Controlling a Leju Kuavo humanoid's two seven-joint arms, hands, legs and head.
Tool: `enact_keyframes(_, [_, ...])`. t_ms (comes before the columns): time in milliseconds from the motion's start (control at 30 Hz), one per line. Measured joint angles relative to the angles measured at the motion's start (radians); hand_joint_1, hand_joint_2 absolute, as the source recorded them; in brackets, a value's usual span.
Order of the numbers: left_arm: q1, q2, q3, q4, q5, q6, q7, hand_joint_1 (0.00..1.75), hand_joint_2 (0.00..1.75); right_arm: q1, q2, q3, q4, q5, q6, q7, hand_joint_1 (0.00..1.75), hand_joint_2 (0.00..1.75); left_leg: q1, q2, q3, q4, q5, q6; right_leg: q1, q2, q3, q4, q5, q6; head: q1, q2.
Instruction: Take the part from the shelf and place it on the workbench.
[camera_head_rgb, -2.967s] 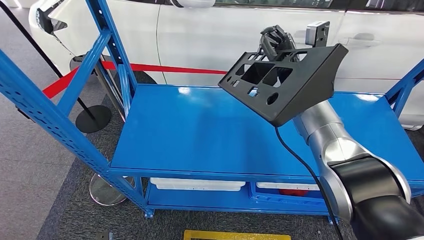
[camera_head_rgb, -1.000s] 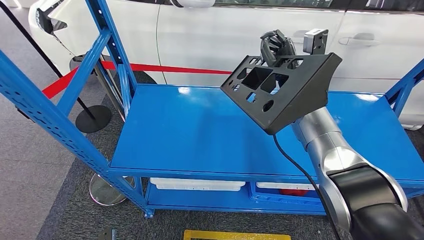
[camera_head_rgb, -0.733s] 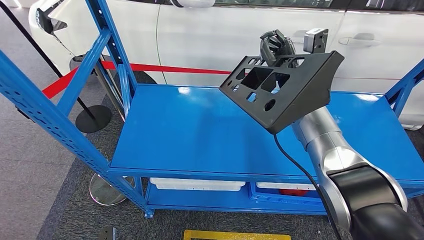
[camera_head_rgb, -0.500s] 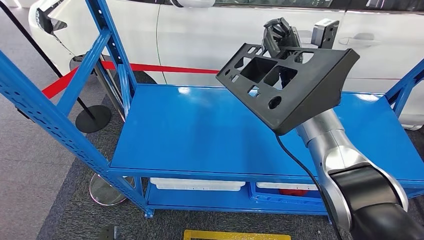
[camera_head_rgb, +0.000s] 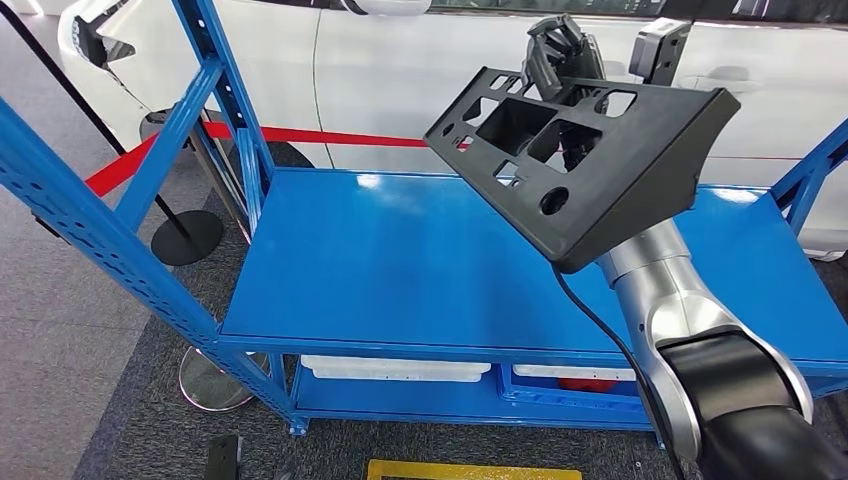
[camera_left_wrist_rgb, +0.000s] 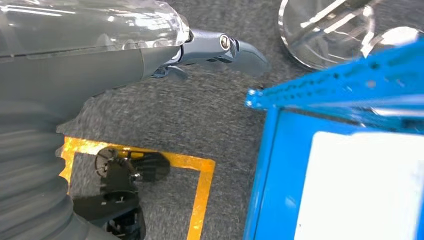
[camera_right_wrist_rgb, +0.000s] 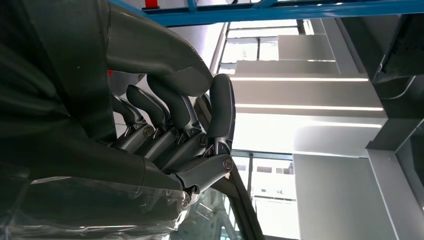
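Right robot hand (camera_head_rgb: 562, 55) is raised above the far side of the blue metal shelf (camera_head_rgb: 400, 270), its dark fingers (camera_right_wrist_rgb: 170, 115) curled together and closed on nothing; the black plastic panel with rectangular and round cut-outs (camera_head_rgb: 590, 160) is fixed to the forearm. The panel is in the air, clear of the shelf's top deck and tilted so that its perforated face slopes down toward the left; its wedge-shaped side faces the camera and hides part of the silver forearm (camera_head_rgb: 660, 280). A black cable (camera_head_rgb: 600, 330) hangs from under the panel along that arm. Left robot hand (camera_left_wrist_rgb: 215, 47) hangs low beside the shelf's blue corner (camera_left_wrist_rgb: 260, 97), over grey carpet (camera_left_wrist_rgb: 200, 125) with a yellow floor marking (camera_left_wrist_rgb: 200, 195); one finger is extended and nothing is seen in it, though I cannot tell how the remaining fingers lie. Behind the shelf stands a white car (camera_head_rgb: 420, 70), with a red barrier tape (camera_head_rgb: 330, 137) stretched in front of it. White trays (camera_head_rgb: 395, 368) sit on the lower shelf level.
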Motion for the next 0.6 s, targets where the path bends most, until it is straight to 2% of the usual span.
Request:
enact_keyframes(200, [0.006, -0.001, 0.132, -0.035, -0.152, 0.011, 0.000, 0.00, 1.75, -0.002, 0.012, 0.000, 0.011, 0.010, 0.003, -0.004, 1.75, 1.75, 0.000, 0.000, 0.000, 0.000, 0.000, 0.000, 0.000, 0.000, 0.000, 0.000, 0.000, 0.000, 0.000, 0.000])
enact_keyframes(367, [0.010, -0.001, 0.178, -0.047, -0.169, 0.013, 0.000, 0.00, 1.75, -0.002, 0.017, 0.000, 0.014, 0.010, 0.006, -0.005, 1.75, 1.75, 0.000, 0.000, 0.000, 0.000, 0.000, 0.000, 0.000, 0.000, 0.000, 0.000, 0.000, 0.000, 0.000, 0.000])
enact_keyframes(600, [0.016, -0.001, 0.268, -0.081, -0.313, 0.002, 0.000, 0.00, 1.75, -0.002, 0.018, 0.000, 0.004, 0.007, 0.018, -0.027, 1.75, 1.75, 0.000, 0.000, 0.000, 0.000, 0.000, 0.000, 0.000, 0.000, 0.000, 0.000, 0.000, 0.000, 0.000, 0.000])
